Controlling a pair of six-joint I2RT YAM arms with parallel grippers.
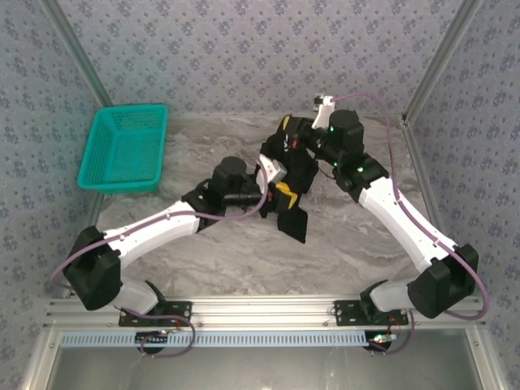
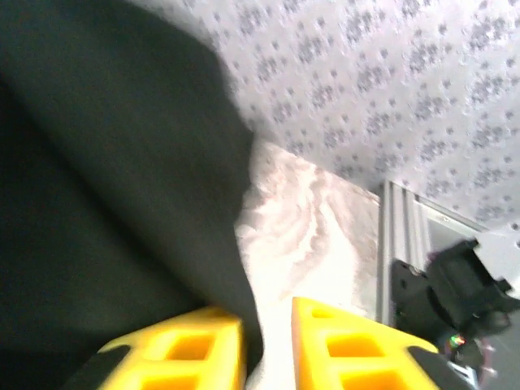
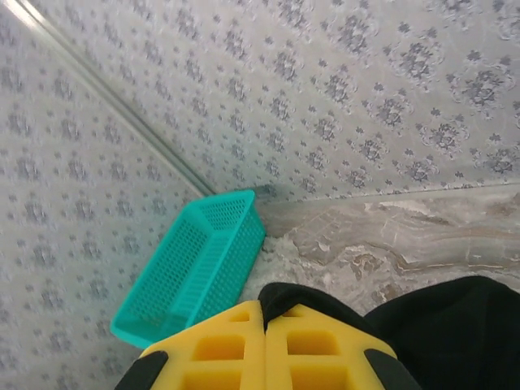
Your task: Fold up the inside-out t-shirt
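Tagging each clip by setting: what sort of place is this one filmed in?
Probably a lab test booth: wallpaper panels in an aluminium frame enclose a marble-look table, with the left arm and right arm bolted at its near edge.

T-shirt matt black cloth; basket perforated teal plastic.

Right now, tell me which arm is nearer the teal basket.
Left. The left arm lies just right of the teal basket; the right arm is beyond the t-shirt, farther off.
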